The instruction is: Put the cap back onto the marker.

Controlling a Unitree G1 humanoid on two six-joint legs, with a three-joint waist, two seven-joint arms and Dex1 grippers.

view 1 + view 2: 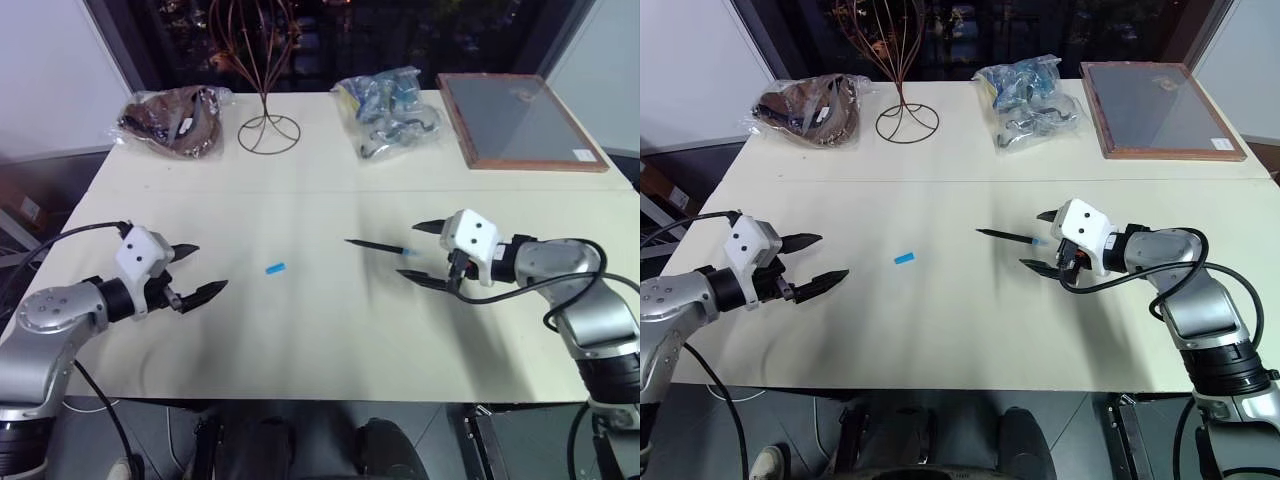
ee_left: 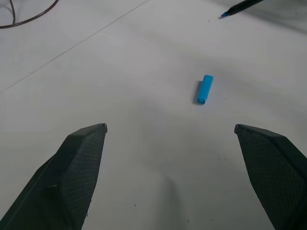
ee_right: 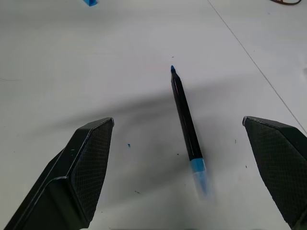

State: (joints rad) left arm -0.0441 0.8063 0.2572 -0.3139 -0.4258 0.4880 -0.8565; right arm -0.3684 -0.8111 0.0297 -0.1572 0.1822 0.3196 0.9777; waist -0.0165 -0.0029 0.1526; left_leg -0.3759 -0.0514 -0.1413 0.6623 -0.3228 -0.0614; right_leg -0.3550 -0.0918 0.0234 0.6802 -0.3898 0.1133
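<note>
In the left eye view the marker lies flat on the pale surface, uncapped, its long axis running across the scene with the pointed tip toward the robot's left and the light-blue end just in front of the right end effector. That end effector hangs wide open and holds nothing, its two fingers spread either side of the marker's blue end. The cap lies apart from the marker, between the two arms and nearer the left end effector, which is also fully open and empty. The right eye view gives the same layout. In the left wrist view the cap sits ahead of the spread fingers, somewhat toward one of them, its axis roughly along the line of reach. In the right wrist view the marker lies between the open fingers, pointing away from the wrist, so its axis runs along the reach, not across the jaws. Judging by this, the right arm suits the marker and the left the cap.
</note>
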